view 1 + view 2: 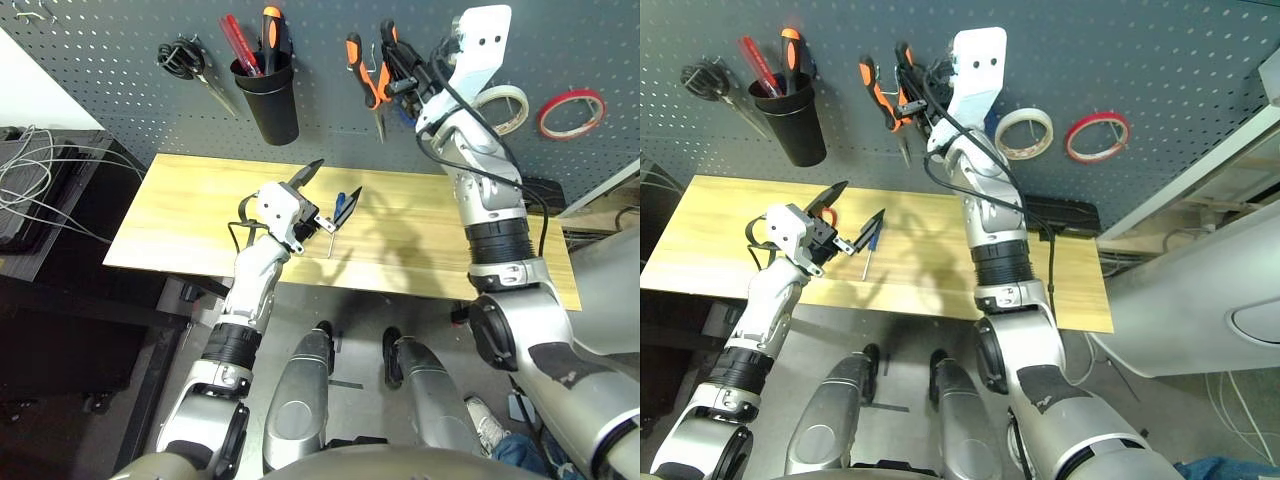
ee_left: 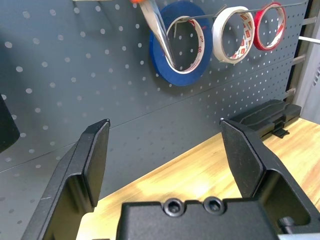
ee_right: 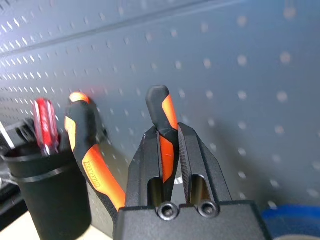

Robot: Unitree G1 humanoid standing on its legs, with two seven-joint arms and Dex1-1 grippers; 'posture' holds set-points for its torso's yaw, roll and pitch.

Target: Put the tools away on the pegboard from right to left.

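wooden table below dark pegboard.

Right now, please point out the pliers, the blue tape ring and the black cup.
pliers [image 3: 167, 145], right wrist view, gripped handle.
blue tape ring [image 2: 160, 62], left wrist view, blue outer band.
black cup [image 1: 272, 105], left eye view, outer wall.

Pliers hang on the pegboard (right of the cup).
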